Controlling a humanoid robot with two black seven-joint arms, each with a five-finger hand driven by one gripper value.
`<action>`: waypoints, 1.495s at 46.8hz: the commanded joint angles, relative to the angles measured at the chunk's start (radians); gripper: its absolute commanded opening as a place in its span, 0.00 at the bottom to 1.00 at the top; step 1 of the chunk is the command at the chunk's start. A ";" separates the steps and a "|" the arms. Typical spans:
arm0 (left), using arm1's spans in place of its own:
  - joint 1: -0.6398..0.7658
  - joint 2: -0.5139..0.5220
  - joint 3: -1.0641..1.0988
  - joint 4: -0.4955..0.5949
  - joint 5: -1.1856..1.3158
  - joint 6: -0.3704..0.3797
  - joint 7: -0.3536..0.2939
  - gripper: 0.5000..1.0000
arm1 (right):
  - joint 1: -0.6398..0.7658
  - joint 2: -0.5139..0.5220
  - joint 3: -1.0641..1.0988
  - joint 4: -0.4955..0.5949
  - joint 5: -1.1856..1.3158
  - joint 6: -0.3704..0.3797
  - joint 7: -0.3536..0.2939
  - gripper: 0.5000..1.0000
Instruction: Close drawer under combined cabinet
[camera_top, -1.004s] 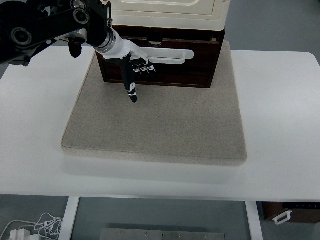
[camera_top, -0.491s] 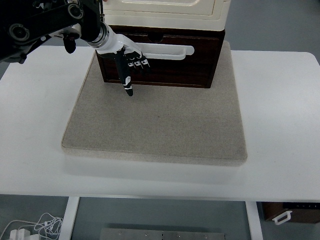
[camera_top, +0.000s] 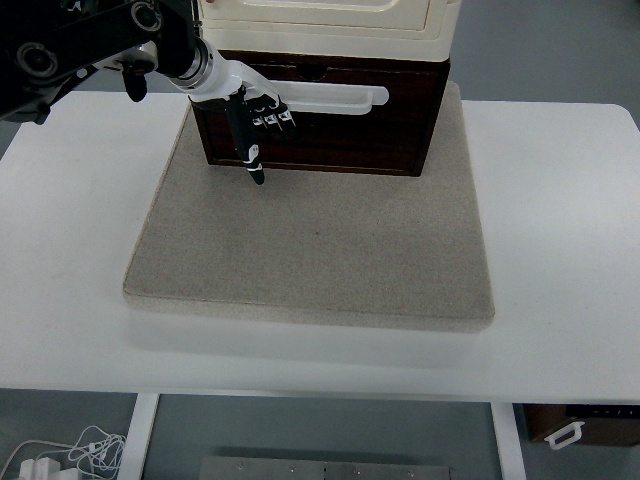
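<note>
You see the white table (camera_top: 560, 250) w/ a grey mat (camera_top: 320, 250) lying on it, closer to the back edge than the front. On the back part of the mat sits the cabinet: a cream top box (camera_top: 330, 25) over a dark brown drawer (camera_top: 340, 125). The drawer front faces you and has a long white handle (camera_top: 335, 97) across it. The drawer front sits almost even w/ the cream box above it, w/ just a thin dark strip of it showing under the cream edge. Your left hand (camera_top: 255, 115) comes in from the back left corner on a black arm (camera_top: 80, 45) and rests against the left part of the drawer front, right by the left end of the handle. Most fingers (camera_top: 272, 120) are open and extended, and one long black finger (camera_top: 248, 150) points straight down past the bottom edge of the drawer toward the mat. It grips nothing; it's just flat against the front. Below the front edge of the table you see a white leg (camera_top: 140, 435) and some white cables (camera_top: 70, 455) on the floor at the left corner.
</note>
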 joint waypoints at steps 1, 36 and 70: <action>0.000 0.000 0.001 0.005 0.000 0.002 -0.001 0.98 | 0.000 0.000 0.000 0.000 0.000 0.000 0.000 0.90; 0.086 0.000 -0.310 -0.104 -0.020 -0.010 -0.061 0.99 | 0.000 0.000 0.000 0.001 0.000 0.000 0.000 0.90; 0.140 -0.060 -1.129 -0.034 -0.049 -0.010 -0.349 0.98 | 0.000 0.000 0.000 0.000 0.000 0.000 0.000 0.90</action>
